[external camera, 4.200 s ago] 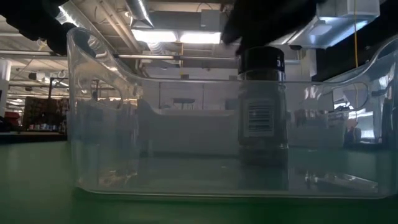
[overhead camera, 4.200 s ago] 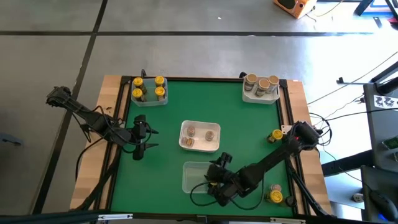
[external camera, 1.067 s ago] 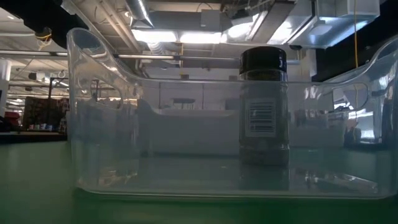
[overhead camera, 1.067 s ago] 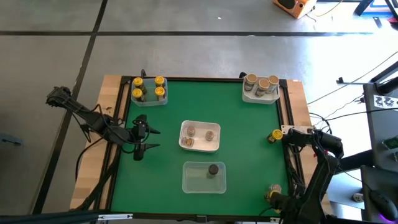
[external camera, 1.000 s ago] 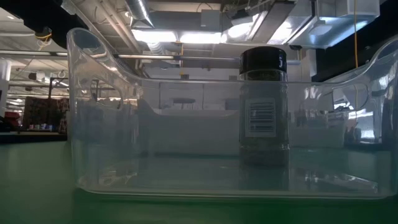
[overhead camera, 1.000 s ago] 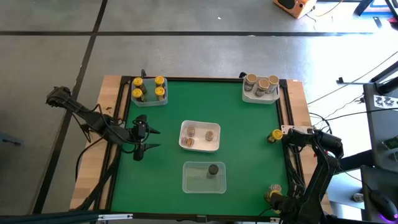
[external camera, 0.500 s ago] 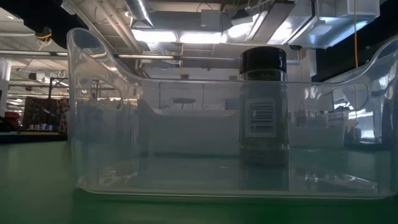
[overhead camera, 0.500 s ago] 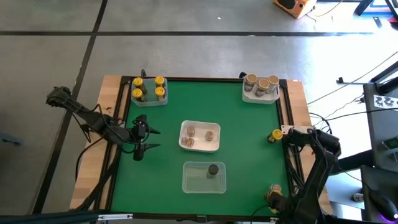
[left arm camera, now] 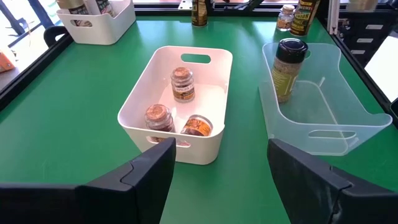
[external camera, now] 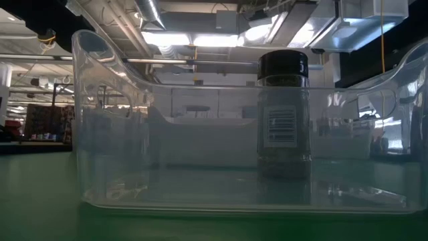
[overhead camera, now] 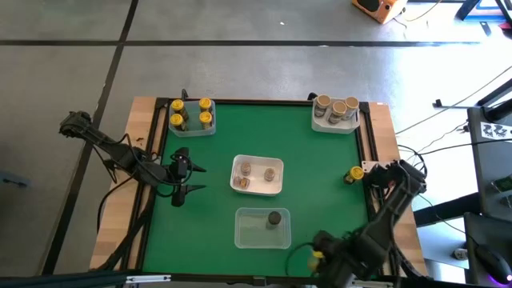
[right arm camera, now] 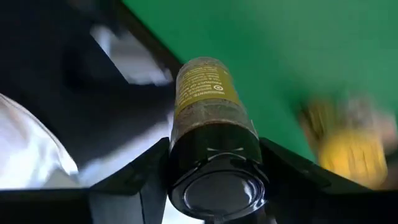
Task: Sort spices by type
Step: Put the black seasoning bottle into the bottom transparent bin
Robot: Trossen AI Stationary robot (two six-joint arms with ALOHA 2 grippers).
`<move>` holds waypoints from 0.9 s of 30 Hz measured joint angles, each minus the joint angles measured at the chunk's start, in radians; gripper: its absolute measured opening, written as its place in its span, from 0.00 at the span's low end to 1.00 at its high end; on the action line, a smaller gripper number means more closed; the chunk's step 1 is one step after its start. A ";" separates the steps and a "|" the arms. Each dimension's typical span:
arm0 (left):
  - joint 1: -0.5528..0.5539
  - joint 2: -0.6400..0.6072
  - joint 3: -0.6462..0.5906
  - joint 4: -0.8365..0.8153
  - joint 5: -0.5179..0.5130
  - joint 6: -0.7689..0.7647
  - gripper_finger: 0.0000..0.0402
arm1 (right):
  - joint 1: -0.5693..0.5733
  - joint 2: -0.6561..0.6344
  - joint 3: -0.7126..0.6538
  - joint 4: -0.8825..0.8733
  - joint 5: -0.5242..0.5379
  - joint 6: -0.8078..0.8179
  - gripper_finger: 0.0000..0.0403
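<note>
My right gripper hangs over the table's near edge, shut on a black-lidded spice jar with a yellow label. My left gripper waits open at the table's left side, facing the white bin. Three brown-lidded jars lie in that bin. Another black-lidded jar stands upright on the floor of the clear bin. A yellow-lidded jar stands by the right edge. My right gripper pinches the jar between its two fingers, one on each side of the black lid. The fingers come from above, pointing down. The jar hangs lid up, lifted clear of the table.
A bin of yellow-lidded jars sits at the far left corner. A bin of tan-lidded jars sits at the far right corner. A blurred yellow jar stays on the table below my right gripper. Open green mat lies between the bins.
My right gripper has risen from the near right corner and swung toward the table's left along the near edge. It has rolled as it went. The yellow-labelled jar has gone with it, lifted clear of the table.
</note>
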 joint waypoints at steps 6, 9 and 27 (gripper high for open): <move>0.000 0.000 0.000 0.000 0.000 0.000 0.63 | -0.079 0.000 0.000 0.094 0.183 -0.219 0.54; 0.000 0.000 0.000 0.000 0.000 0.000 0.63 | -0.121 0.000 -0.001 0.125 0.237 -0.301 0.54; 0.000 0.000 0.000 0.008 0.000 0.010 0.63 | -0.292 0.123 0.000 0.223 0.095 -0.542 0.52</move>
